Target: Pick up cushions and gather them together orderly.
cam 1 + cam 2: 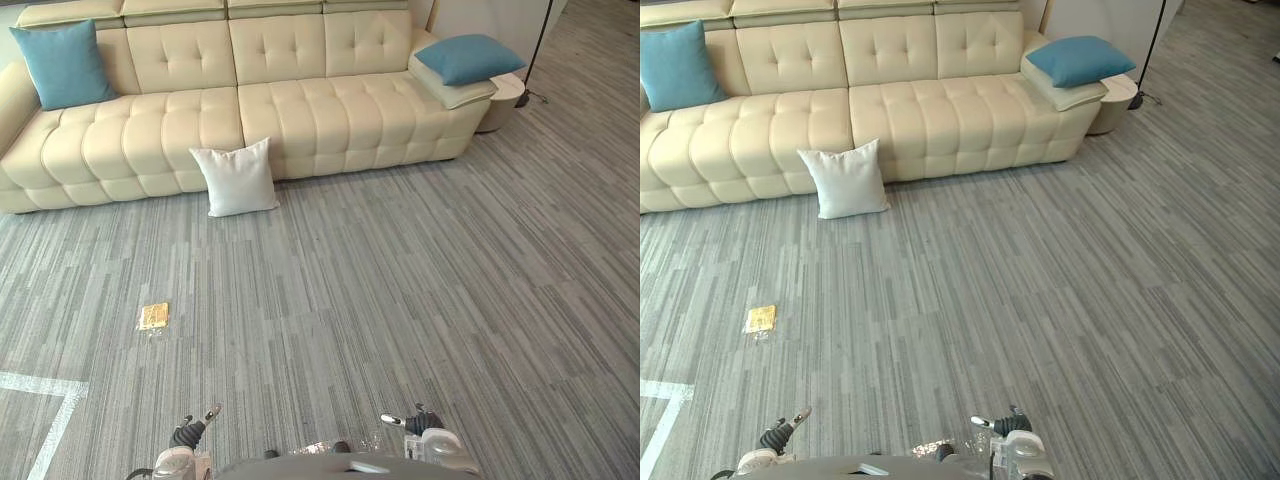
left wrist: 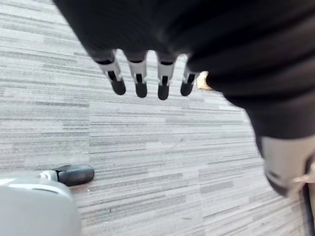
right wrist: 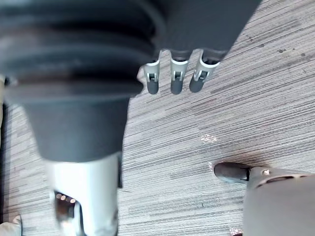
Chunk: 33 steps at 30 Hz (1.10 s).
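A white cushion (image 1: 236,178) stands on the carpet, leaning against the front of the cream sofa (image 1: 300,110). One blue cushion (image 1: 64,62) rests upright at the sofa's left end. Another blue cushion (image 1: 468,57) lies on the sofa's right arm. My left hand (image 1: 190,430) and right hand (image 1: 420,424) hang low at the near edge, far from every cushion. In the wrist views the left hand (image 2: 140,73) and the right hand (image 3: 177,78) have straight fingers over bare carpet and hold nothing.
A small yellow scrap (image 1: 154,316) lies on the grey carpet to my left front. White tape lines (image 1: 40,395) mark the floor at the near left. A round side table (image 1: 506,98) and a lamp stand (image 1: 530,96) sit beyond the sofa's right end.
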Available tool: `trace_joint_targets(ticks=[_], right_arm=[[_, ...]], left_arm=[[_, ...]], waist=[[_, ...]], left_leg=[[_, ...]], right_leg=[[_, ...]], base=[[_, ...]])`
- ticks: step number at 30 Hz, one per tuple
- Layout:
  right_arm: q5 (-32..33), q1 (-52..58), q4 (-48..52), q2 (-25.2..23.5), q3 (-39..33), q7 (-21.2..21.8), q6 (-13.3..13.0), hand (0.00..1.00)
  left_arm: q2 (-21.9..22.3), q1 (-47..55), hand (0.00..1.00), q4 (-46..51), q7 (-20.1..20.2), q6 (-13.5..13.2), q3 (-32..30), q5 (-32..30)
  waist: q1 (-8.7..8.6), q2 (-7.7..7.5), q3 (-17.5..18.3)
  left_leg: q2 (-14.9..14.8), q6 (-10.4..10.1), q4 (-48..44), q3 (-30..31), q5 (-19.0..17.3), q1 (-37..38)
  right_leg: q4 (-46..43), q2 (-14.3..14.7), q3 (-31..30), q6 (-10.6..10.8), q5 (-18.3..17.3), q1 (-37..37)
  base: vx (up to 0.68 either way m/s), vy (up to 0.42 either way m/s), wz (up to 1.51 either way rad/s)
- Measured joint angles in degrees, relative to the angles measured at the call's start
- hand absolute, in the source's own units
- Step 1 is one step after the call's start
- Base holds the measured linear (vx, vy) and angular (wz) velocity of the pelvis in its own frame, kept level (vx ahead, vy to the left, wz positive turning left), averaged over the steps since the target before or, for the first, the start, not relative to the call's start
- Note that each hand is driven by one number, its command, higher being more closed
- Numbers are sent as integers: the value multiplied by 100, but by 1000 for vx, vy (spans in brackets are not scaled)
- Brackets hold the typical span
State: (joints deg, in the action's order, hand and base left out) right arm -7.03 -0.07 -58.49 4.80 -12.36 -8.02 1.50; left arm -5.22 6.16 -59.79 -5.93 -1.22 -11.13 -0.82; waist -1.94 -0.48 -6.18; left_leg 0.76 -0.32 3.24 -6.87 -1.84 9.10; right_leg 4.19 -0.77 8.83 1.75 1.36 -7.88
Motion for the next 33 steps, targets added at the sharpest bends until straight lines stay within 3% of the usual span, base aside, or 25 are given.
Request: trace_joint_targets(ticks=[21, 33], right_arm=[[-12, 124, -151, -18, -248, -1, 22, 0], [-11, 149, -208, -18, -248, -1, 18, 0]], left_arm=[[75, 32, 0, -159, -7, 0, -219, -3], [-5, 20, 0, -164, 24, 0, 74, -63]], waist=[[28, -6, -67], [42, -53, -96]], left_leg=[[3, -4, 115, 61, 73, 1], [34, 14, 119, 209, 94, -54]], right_leg=[[32, 2, 97, -4, 2, -7], [33, -22, 226, 28, -20, -3]], base=[[-33, -11, 2], [-32, -12, 5]])
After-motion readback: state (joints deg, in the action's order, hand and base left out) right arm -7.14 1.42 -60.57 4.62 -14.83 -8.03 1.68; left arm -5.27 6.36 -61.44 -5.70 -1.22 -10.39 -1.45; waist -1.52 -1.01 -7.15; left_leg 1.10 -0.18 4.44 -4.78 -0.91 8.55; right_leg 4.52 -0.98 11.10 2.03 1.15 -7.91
